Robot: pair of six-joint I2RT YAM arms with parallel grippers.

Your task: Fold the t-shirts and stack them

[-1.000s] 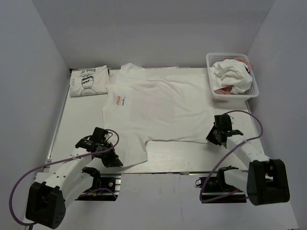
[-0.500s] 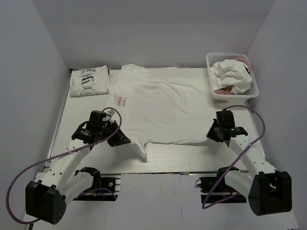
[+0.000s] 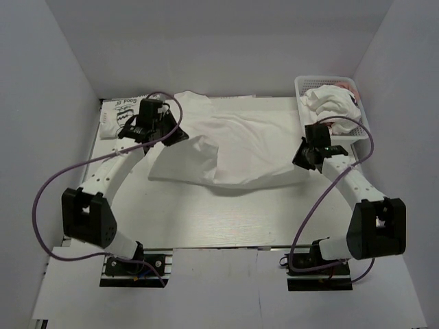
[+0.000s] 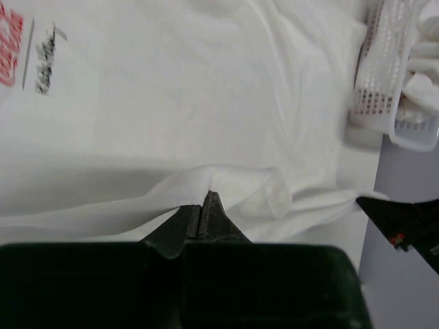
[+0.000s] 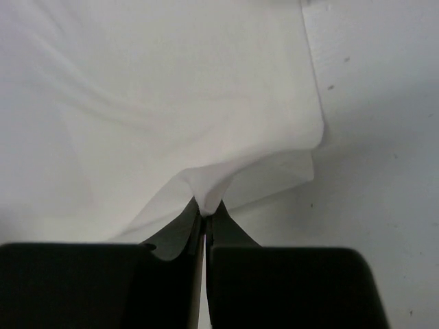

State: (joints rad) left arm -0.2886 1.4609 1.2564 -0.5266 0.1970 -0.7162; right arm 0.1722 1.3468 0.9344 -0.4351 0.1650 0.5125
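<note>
A white t-shirt (image 3: 233, 147) with a small red print (image 4: 9, 58) lies across the table's middle, its near half lifted and folded toward the back. My left gripper (image 3: 180, 136) is shut on the shirt's hem, held above the shirt; in the left wrist view the cloth (image 4: 226, 185) is pinched at the fingertips (image 4: 206, 205). My right gripper (image 3: 302, 156) is shut on the hem at the right; the right wrist view shows the pinched cloth (image 5: 206, 185). A folded white t-shirt with black cartoon print (image 3: 118, 118) lies at the back left, partly hidden by the left arm.
A white lattice basket (image 3: 357, 116) at the back right holds crumpled white and pink shirts (image 3: 333, 103); it also shows in the left wrist view (image 4: 384, 75). White walls enclose the table on three sides. Purple cables loop off both arms.
Both grippers have carried the shirt's near hem away from the front edge toward the back; the left one travelled far up and back, folding the shirt over itself.
</note>
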